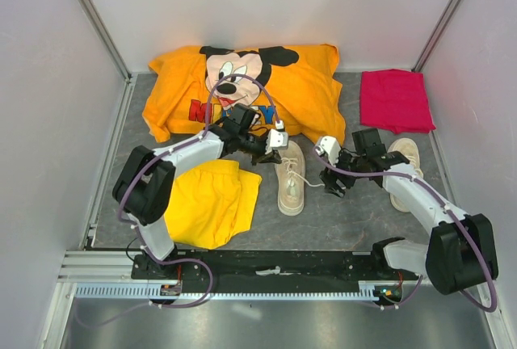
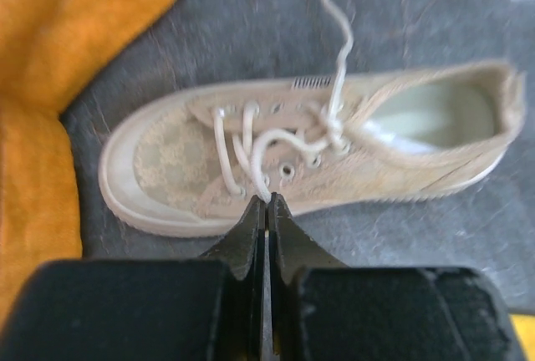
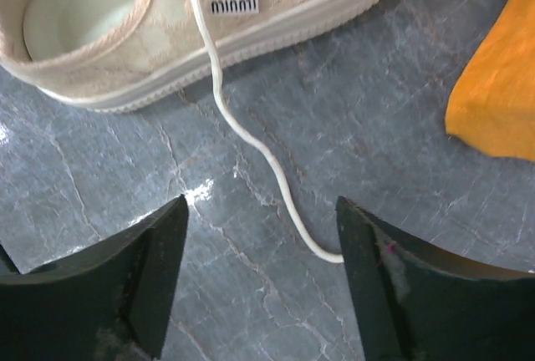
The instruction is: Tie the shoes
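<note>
Starting at the near edge of the desk [image 1: 339, 220]: yellow shorts [image 1: 208, 203] lie crumpled toward the near-left corner. Just beyond, mid-desk, one shoe [image 1: 291, 176] sits sole-down, toe pointing at the far edge. The left gripper [image 2: 267, 211] comes at it from the left side, fingers pressed flat together with no gap, a white lace strand [image 2: 251, 148] running from the eyelets straight into the tips, so it looks pinched there. The right gripper [image 3: 261, 204] hangs low over bare desk just right of that shoe, jaws spread wide, nothing between them. A loose lace [image 3: 251, 139] trails off the shoe's side across the desk, and its end lies just beside the inner face of one finger [image 3: 401, 286]; contact cannot be told. The second shoe [image 1: 406, 155] sits nearer the right edge, partly hidden behind the right arm, well apart from the first. At the far edge an orange shirt [image 1: 307, 82] with a cartoon mouse print is spread out, and a folded magenta cloth [image 1: 394, 100] lies in the far-right corner.
</note>
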